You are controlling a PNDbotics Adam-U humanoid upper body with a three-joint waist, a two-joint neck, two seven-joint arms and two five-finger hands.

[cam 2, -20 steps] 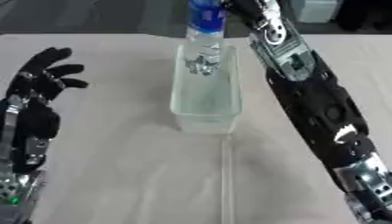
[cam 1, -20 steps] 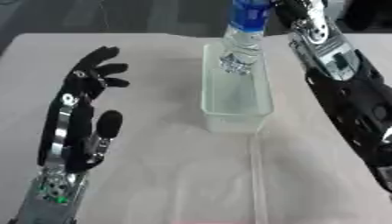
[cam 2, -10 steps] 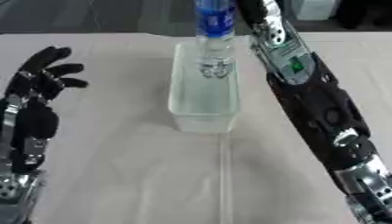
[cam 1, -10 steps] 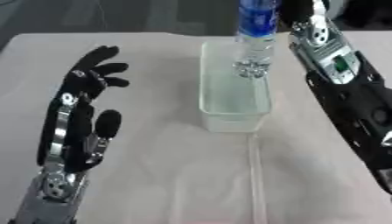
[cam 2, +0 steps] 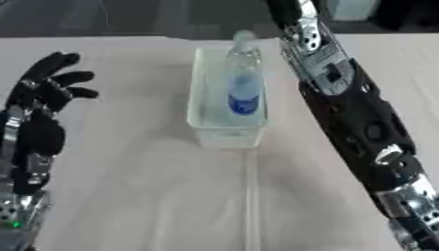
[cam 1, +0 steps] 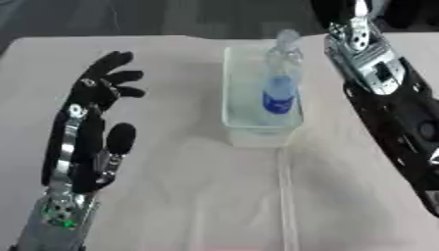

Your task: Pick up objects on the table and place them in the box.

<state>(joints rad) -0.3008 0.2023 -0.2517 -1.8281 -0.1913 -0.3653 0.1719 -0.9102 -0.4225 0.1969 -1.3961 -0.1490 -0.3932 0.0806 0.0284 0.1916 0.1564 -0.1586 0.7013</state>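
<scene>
A clear plastic bottle (cam 1: 280, 93) with a blue label stands inside the clear plastic box (cam 1: 230, 88), its cap pointing up. It looks blurred. My right arm (cam 1: 386, 93) runs along the box's right side up to the top edge. Only a dark part of the right hand (cam 1: 336, 13) shows there, above and clear of the bottle. My left hand (cam 1: 90, 122) stands open at the left, fingers up, well away from the box and holding nothing.
The table is covered with a pale cloth (cam 1: 188, 196) with a crease running from the box toward the near edge. Dark floor lies beyond the far table edge (cam 1: 129, 38).
The bottle, held upright over the box by my right hand, is now down inside the box. The right hand has drawn up to the top edge. The left hand has not moved.
</scene>
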